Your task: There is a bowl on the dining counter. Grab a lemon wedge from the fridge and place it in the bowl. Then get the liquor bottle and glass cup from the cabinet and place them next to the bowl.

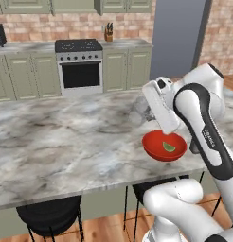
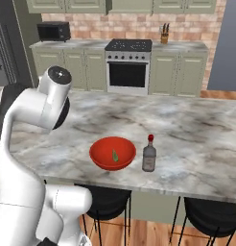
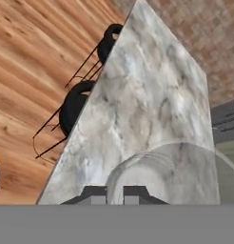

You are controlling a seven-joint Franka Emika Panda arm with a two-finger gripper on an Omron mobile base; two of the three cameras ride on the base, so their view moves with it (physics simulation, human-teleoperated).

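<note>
standing upright beside the bowl point(image 2: 112, 153), liquor bottle point(image 2: 149, 154) cap topmost.

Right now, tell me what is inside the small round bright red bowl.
The red bowl on the marble dining counter holds one small yellowish-green lemon wedge. In the left base view the robot's white hand covers the bowl's far rim.

A silver stove point(image 1: 79, 66) with a black oven door stands against the brick wall point(image 1: 52, 28), green base cabinets point(image 1: 28, 75) on either side. A knife block point(image 1: 108, 33) sits to its right, a black microwave point(image 2: 53, 31) to its left. Black stools point(image 1: 49, 215) stand on the wooden floor point(image 3: 28, 71).
</note>
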